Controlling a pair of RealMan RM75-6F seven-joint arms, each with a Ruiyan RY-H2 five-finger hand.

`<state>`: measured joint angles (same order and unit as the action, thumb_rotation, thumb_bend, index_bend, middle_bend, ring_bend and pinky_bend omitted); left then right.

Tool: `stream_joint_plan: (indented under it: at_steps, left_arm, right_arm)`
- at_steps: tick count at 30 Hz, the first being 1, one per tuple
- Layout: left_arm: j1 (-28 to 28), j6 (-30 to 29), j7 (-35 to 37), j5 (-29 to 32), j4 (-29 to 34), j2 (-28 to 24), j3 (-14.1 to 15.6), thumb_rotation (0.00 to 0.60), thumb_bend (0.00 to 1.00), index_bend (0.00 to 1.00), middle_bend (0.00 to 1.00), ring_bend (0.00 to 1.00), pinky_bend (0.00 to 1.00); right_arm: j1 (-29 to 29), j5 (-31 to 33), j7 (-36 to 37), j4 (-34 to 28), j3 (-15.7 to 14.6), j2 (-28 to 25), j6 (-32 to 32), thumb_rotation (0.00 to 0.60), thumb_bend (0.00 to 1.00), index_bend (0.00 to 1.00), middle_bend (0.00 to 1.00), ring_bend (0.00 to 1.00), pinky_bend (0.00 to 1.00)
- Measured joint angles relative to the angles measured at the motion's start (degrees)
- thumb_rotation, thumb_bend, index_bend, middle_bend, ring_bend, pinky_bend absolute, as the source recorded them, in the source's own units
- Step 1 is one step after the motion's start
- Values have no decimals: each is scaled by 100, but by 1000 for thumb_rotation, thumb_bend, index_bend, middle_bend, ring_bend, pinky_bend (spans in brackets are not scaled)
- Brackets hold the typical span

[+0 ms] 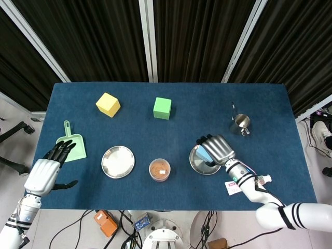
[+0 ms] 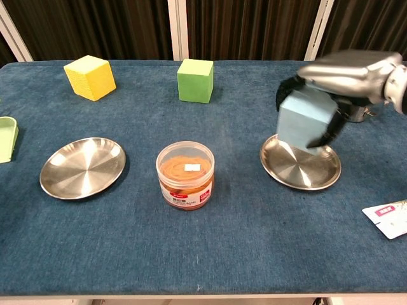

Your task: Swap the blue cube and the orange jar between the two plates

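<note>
My right hand (image 2: 346,76) (image 1: 217,148) grips the pale blue cube (image 2: 303,120) (image 1: 206,153) from above and holds it tilted just over the right steel plate (image 2: 300,166) (image 1: 199,164). The orange jar (image 2: 185,175) (image 1: 160,169) stands on the blue cloth between the two plates, touching neither. The left steel plate (image 2: 82,167) (image 1: 118,161) has nothing on it. My left hand (image 1: 47,169) hovers over the table's left edge with its fingers spread, holding nothing.
A green cube (image 2: 195,80) and a yellow cube (image 2: 89,77) sit toward the back. A green dustpan (image 1: 70,146) lies at the left, a steel cup (image 1: 241,123) at the back right, and a small packet (image 2: 386,218) near the front right edge.
</note>
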<state>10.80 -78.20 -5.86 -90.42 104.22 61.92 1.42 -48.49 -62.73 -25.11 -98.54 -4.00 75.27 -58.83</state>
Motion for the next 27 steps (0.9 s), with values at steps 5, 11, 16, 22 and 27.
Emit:
stream_joint_plan:
  at_steps: [5, 11, 16, 22, 27]
  left_arm:
    - [48, 127, -117, 35, 35, 92, 21, 600, 54, 10, 26, 27, 223]
    - [107, 275, -233, 134, 53, 138, 19, 600, 54, 10, 26, 27, 223]
    - [117, 274, -280, 149, 65, 175, 11, 600, 53, 10, 26, 27, 223]
    - [103, 259, -396, 130, 143, 149, 37, 600, 39, 10, 25, 27, 223]
    - [118, 293, -471, 83, 248, 95, 70, 600, 6, 10, 26, 22, 221]
  right_arm:
    - [271, -370, 379, 334, -142, -46, 295, 600, 446, 0, 121, 154, 307]
    - [357, -450, 570, 522, -42, 62, 474, 600, 355, 0, 15, 60, 166]
    - [419, -650, 787, 752, 64, 258, 513, 600, 261, 0, 0, 3, 79]
    - [465, -687, 1047, 677, 116, 247, 756, 510, 108, 0, 0, 0, 0]
    - [537, -759, 1410, 351, 121, -8, 915, 439, 62, 0, 0, 0, 0]
